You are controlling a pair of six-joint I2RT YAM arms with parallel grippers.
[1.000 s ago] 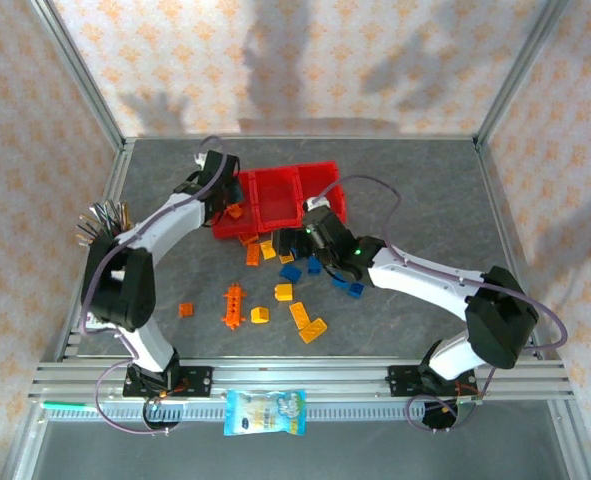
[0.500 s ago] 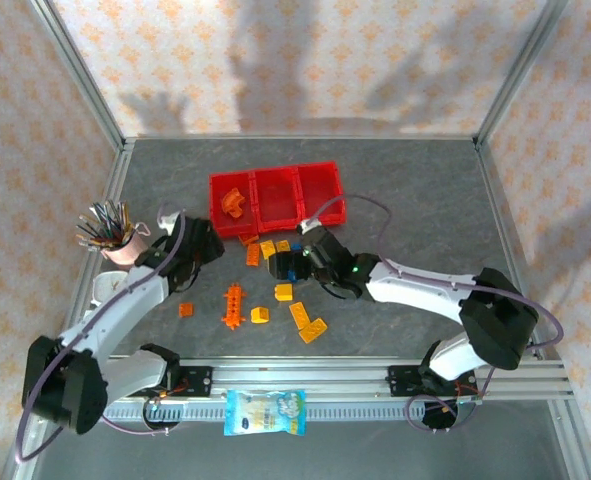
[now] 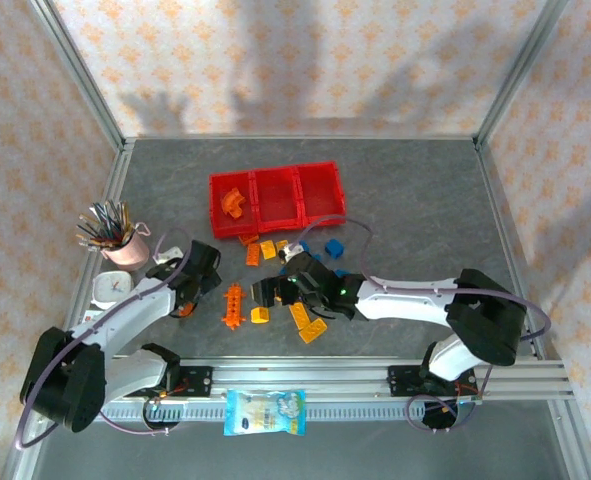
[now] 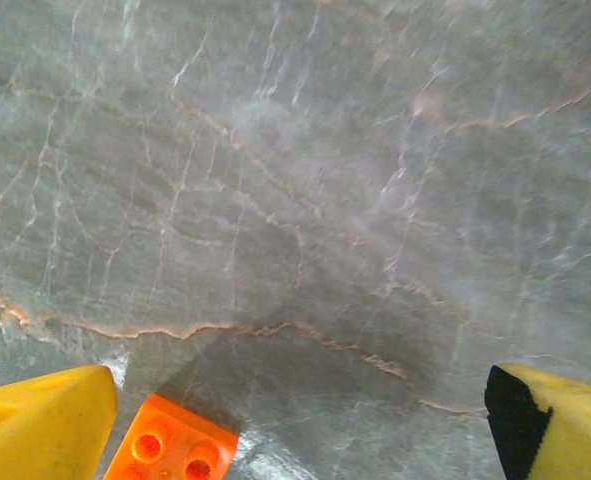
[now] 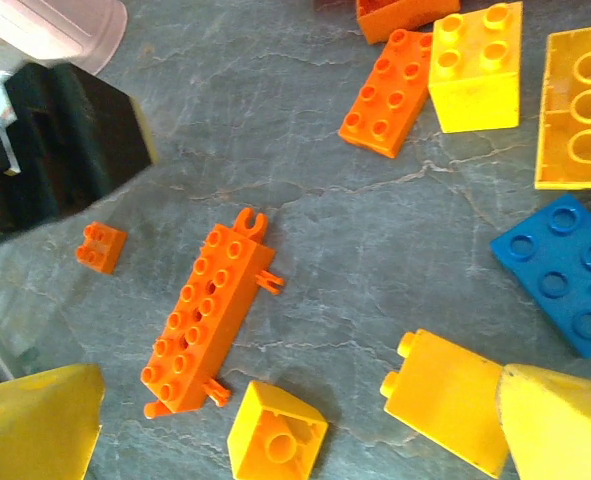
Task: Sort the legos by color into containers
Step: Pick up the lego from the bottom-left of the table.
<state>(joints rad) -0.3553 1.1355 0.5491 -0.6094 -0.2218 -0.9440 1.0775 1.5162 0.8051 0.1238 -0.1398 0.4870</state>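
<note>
Robot test cell in a laboratory: a grey stone-patterned table [image 3: 425, 190] enclosed by aluminium frame posts [image 3: 83, 75] and patterned backdrop walls [image 3: 305, 60], with a left arm [image 3: 125, 310] and a right arm [image 3: 405, 298] bolted to a slotted metal rail [image 3: 305, 375] along its near edge.

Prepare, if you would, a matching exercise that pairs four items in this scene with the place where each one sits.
Things:
1. spiky orange piece
2. snack packet
3. cup of pens
4. farthest-back orange brick

Places:
A. in the left bin of the containers
B. on the frame at the near edge
C. loose on the table, towards the front
D. at the table's left side

Pairs: 1-C, 2-B, 3-D, 4-A
</note>
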